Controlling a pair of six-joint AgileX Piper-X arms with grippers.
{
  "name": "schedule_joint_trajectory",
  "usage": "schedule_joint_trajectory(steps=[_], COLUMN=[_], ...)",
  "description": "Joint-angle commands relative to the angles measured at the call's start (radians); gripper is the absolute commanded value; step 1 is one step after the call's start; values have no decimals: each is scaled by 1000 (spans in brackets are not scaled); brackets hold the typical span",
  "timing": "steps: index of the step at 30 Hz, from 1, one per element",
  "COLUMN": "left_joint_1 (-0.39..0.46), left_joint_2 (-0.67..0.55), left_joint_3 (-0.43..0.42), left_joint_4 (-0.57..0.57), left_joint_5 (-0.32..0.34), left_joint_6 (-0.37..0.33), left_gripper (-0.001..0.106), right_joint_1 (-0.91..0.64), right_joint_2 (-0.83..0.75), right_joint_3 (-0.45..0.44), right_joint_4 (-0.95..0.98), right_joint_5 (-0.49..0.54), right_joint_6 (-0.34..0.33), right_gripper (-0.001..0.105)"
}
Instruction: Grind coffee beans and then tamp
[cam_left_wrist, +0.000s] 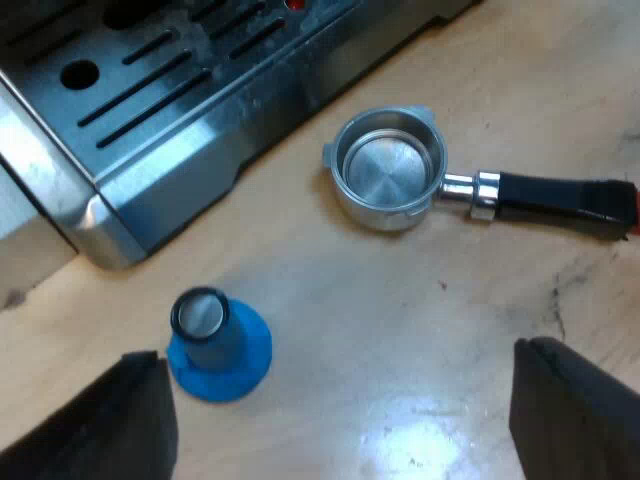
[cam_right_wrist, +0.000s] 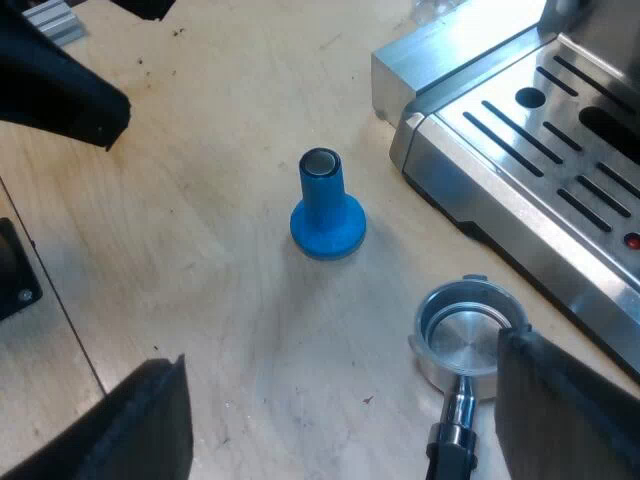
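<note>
Biggest thing first: the espresso machine (cam_left_wrist: 150, 100) (cam_right_wrist: 540, 160), with its slotted drip tray lying out beyond both pairs of jaws. Under everything is the pale wooden bench (cam_left_wrist: 400, 330) (cam_right_wrist: 220, 200).

The metal holder (cam_left_wrist: 388, 172) (cam_right_wrist: 462, 338) lies loose on the bench, basket mouth up, bare metal inside, no grounds that I can see. Its long axis runs flat along the bench, with the basket near the drip tray and the dark handle pointing away toward its red end. It sits ahead of the left gripper (cam_left_wrist: 355, 415) and hard by one finger of the right gripper (cam_right_wrist: 355, 410), handle coming back toward it. Both have their jaws spread wide, holding nothing.

The blue tamper (cam_left_wrist: 215, 345) (cam_right_wrist: 326, 212) stands upright on its broad foot, near one left finger, and out beyond the right jaws' gap.

The risks, as I judge them:
- With both arms over one patch of bench, they could clash.
- A pinch off-centre on that slim handle could let the heavy basket swing down.
- Tamping now would press an empty basket.
</note>
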Motion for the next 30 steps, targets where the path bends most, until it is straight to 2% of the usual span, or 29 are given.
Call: schedule_joint_trajectory(steps=[1, 3, 6, 9, 18, 23, 28, 29, 30], left_joint_1=[23, 64, 140, 213, 221, 221, 221, 221, 221], left_joint_2=[7, 15, 22, 22, 22, 22, 22, 22, 22], left_joint_3=[-7, -7, 4, 13, 107, 121, 152, 157, 157], left_joint_4=[-21, -21, -21, -21, -68, -105, -138, -150, -154], left_joint_5=[-10, 9, 88, 106, 122, 122, 119, 119, 119], left_joint_6=[-10, -10, -2, 26, 48, 50, 49, 51, 53], left_gripper=[71, 71, 71, 71, 71, 71, 71, 71, 71], right_joint_1=[3, 3, 3, 3, 3, 3, 3, 3, 3], right_joint_2=[-5, -5, 0, 14, 43, 43, 43, 43, 43], right_joint_3=[-4, -4, -4, 4, 117, 182, 210, 259, 267], right_joint_4=[-5, -5, -5, 1, -117, -225, -273, -354, -363], right_joint_5=[13, 45, 47, 47, 45, 38, 38, 38, 38], right_joint_6=[-14, -10, -11, -11, -5, 25, 25, 25, 25], right_gripper=[64, 67, 75, 77, 77, 77, 77, 77, 77])
